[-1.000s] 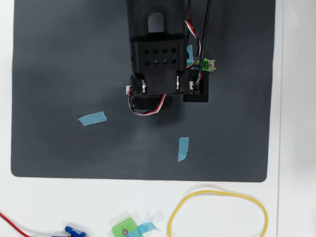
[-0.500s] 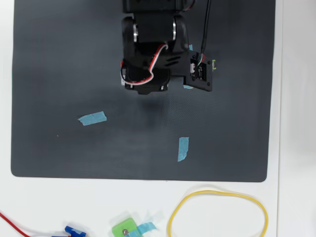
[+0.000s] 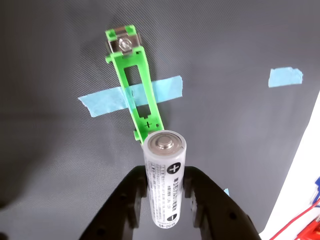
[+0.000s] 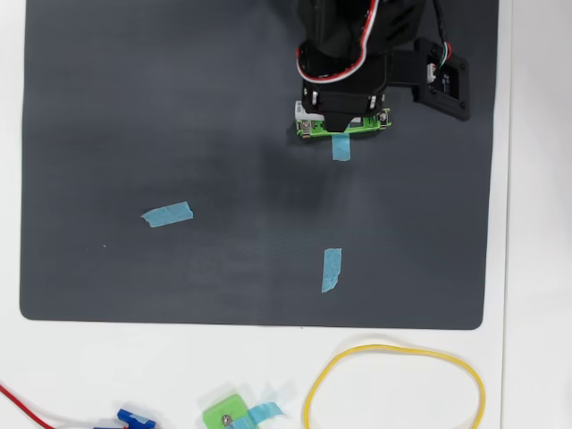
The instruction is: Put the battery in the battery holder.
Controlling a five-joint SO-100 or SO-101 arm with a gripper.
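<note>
In the overhead view, going from the left, the dark mat (image 4: pixel 134 107) carries a blue tape strip (image 4: pixel 167 214) toward its left side; a second tape piece (image 4: pixel 332 270) lies nearer the front edge, and the battery holder (image 4: pixel 366 126) sits well in from the far edge, right of centre, mostly under the arm. In the wrist view the gripper (image 3: pixel 166 197) is clamped on the white battery (image 3: pixel 164 175), plus end toward the camera. The green holder (image 3: pixel 134 80), taped down, lies just beyond the battery's tip, its long axis slanting away up-left. I judge the battery's axis must tip down and swing into line with that slot.
</note>
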